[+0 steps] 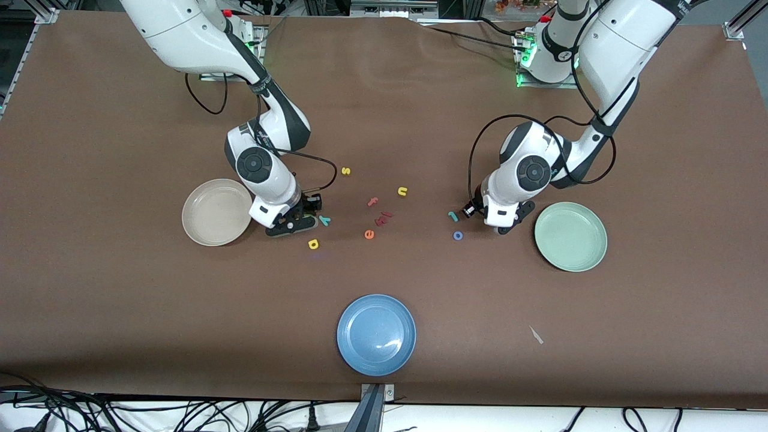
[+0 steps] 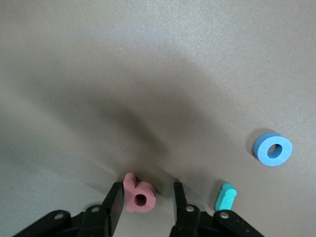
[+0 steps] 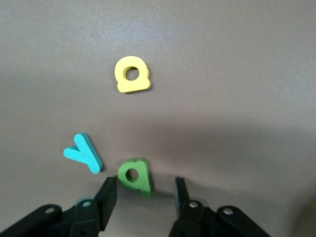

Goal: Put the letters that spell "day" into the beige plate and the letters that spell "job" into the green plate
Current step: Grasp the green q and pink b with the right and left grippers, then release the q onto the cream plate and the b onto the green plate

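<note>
Brown tabletop [image 1: 384, 90] letters are straddled for pickup: pink letter [image 2: 138, 195] between the parted left claw [image 2: 144, 205], green letter [image 3: 135, 176] between the parted right claw [image 3: 143, 197].

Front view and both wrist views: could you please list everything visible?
Plates: three; beige plate at the right arm's end, green plate at the left arm's end, blue plate nearest the camera.
Letters by beige plate: three; green d, teal y, yellow a.
Letters by green plate: three; pink b, teal j, blue o.
Middle letters: yellow s, yellow n, pink f, orange e.
Left gripper: open around pink b.
Right gripper: open around green d.
</note>
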Tool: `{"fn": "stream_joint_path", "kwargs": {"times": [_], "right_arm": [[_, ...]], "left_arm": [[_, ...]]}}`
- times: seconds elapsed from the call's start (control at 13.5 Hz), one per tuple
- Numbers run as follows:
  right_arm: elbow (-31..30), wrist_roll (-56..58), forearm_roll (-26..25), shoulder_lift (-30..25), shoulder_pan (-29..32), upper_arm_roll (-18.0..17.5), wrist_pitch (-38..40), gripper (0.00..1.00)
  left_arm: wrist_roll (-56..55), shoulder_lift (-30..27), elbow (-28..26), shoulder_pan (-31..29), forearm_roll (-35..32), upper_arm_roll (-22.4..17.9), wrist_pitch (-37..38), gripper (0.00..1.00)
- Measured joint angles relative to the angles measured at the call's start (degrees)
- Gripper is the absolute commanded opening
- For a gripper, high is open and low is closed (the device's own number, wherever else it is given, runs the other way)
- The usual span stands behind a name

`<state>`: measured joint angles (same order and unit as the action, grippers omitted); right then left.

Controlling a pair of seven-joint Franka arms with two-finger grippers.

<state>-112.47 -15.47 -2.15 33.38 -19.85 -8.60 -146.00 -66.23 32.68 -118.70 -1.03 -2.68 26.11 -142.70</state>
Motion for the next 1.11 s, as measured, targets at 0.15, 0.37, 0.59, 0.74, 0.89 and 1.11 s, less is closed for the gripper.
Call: {"fn": "stream_joint_path", "kwargs": {"times": [0.15, 0.37, 0.59, 0.74, 0.89, 1.11], "right_arm": [[0.01, 0.0, -0.2, 0.22, -0.02, 0.06, -0.88, 0.29], [0.07, 0.0, -0.35, 0.14, -0.08, 0.2, -1.21, 0.13], [0.19, 0.0, -0.38, 0.1, -0.14, 0.36, -1.36, 0.13], [1.05, 0.15, -0.61, -0.78, -0.2, 1.93, 0.33, 0.13], [2.39, 1.66, -0.74, -3.54, -0.15, 4.84, 6.01, 0.13], [2.64, 9.3, -0.75, -7.73, 0.04, 11.43, 12.83, 0.13]], "left_arm": [[-0.12, 0.0, -0.03, 0.0, 0.0, 0.0, 0.0, 0.18], [-0.15, -0.11, -0.06, 0.01, 0.0, 0.0, -0.01, 0.0], [-0.02, -0.26, -0.02, -0.04, -1.17, -0.01, 0.07, 0.0], [1.48, -2.07, 0.49, -1.28, -2.8, -0.17, 2.39, 0.0], [7.98, -6.04, 1.14, -5.04, -3.1, -0.29, 7.37, 0.0], [23.05, -10.2, 1.12, -12.72, -3.14, -0.51, 11.93, 0.0]]}}
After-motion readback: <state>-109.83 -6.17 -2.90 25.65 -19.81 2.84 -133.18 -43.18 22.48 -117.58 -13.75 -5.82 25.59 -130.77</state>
